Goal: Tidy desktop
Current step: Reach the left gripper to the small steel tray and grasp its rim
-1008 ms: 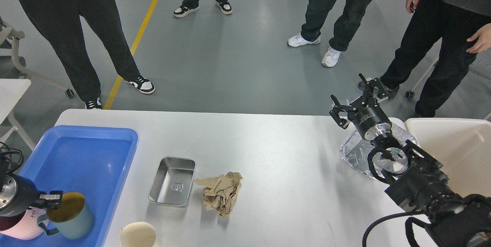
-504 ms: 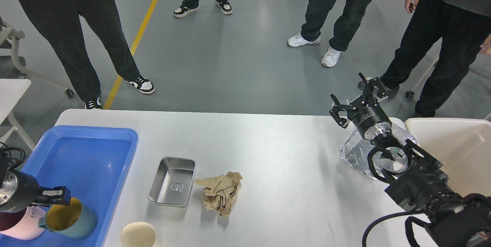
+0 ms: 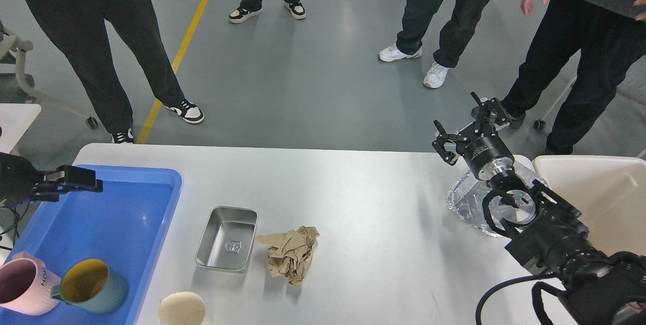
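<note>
The desktop [image 3: 353,199] filled the lower half of the frame, its long axis running left to right and its far edge lying level across the middle. At lower left a blue tray [image 3: 151,204] held a pink mug [image 3: 20,284] and a teal mug [image 3: 91,289], both upright and released. The left gripper [image 3: 75,183] hung above the tray's upper left corner, empty, its fingers seen side-on so that their spread could not be told. The right gripper [image 3: 472,130] was held at the right, spread wide and holding nothing, above a crumpled foil tray [image 3: 467,204] next to a white bin [image 3: 605,199].

Loose on the desktop were a steel dish [image 3: 227,239], crumpled brown paper [image 3: 292,254] just beside it, and a cream cup [image 3: 181,310] at the bottom edge. A pick of one of these was judged to be next. The dish was best taken by one rim, lifted clear of the tray's wall, and set down apart from the mugs.
</note>
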`<action>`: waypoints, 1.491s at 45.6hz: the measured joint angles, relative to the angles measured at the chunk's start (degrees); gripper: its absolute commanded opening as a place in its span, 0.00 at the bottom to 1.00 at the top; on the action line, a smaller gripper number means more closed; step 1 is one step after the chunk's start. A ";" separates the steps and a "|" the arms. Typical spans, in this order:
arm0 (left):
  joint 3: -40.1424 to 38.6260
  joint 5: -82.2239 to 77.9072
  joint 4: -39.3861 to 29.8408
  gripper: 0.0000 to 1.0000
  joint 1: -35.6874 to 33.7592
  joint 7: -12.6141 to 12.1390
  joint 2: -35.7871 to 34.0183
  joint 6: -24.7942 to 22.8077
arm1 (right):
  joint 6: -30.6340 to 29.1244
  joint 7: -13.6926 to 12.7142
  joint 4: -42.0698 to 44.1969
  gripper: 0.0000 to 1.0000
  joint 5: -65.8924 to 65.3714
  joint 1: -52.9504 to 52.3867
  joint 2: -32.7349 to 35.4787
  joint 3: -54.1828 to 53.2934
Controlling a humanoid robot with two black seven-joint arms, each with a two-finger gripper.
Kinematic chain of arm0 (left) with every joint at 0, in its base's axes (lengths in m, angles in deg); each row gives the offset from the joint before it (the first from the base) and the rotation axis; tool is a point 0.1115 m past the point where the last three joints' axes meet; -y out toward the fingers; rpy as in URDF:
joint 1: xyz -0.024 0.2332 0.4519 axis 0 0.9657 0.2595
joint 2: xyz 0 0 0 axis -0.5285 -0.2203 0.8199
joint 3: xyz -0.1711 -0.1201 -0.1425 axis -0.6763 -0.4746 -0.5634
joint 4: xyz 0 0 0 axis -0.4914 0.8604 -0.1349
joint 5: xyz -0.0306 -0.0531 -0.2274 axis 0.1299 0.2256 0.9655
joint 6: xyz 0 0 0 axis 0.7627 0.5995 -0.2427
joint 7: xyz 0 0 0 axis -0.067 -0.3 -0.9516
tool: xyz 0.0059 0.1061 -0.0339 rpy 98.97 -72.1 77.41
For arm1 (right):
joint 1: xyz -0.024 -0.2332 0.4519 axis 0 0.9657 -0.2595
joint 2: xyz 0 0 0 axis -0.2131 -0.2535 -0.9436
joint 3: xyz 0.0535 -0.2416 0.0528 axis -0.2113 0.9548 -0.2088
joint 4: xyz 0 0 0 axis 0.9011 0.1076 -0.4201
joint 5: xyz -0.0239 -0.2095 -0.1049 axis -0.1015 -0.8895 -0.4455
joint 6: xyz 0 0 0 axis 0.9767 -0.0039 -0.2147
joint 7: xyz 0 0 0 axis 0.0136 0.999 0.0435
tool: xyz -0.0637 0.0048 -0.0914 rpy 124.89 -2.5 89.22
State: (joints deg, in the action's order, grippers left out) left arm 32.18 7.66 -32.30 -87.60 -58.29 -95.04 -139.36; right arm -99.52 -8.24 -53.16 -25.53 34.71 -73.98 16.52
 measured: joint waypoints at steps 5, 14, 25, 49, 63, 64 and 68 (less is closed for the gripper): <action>-1.35 2.25 2.25 0.96 -0.08 -0.06 3.57 -0.01 | 0.00 0.00 0.00 1.00 0.00 0.00 0.00 0.00; -4.59 6.35 5.96 0.96 -0.18 -0.34 9.58 0.99 | 0.00 0.00 0.00 1.00 0.00 0.17 -0.01 0.00; -5.23 14.14 2.90 0.96 0.16 -1.75 3.00 0.25 | 0.00 0.00 0.00 1.00 -0.04 0.05 0.02 0.00; 0.64 17.28 6.73 0.84 6.80 31.70 -30.03 -0.01 | 0.00 -0.01 -0.10 1.00 -0.17 0.09 -0.74 0.31; 6.96 10.89 7.08 0.84 6.83 46.17 -31.95 -0.01 | 0.00 -0.01 -0.09 1.00 -0.18 0.07 -0.79 0.35; 7.00 10.88 7.08 0.84 6.83 46.18 -31.97 -0.01 | 0.00 -0.01 -0.09 1.00 -0.18 0.06 -0.80 0.35; 7.05 10.85 7.08 0.85 6.83 46.22 -32.19 -0.01 | 0.00 -0.01 -0.05 1.00 -0.18 0.02 -0.86 0.35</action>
State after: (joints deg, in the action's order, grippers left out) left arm 39.23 18.51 -25.22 -80.77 -12.07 -127.23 -139.36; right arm -99.52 -8.25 -53.22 -25.71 34.73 -74.84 16.87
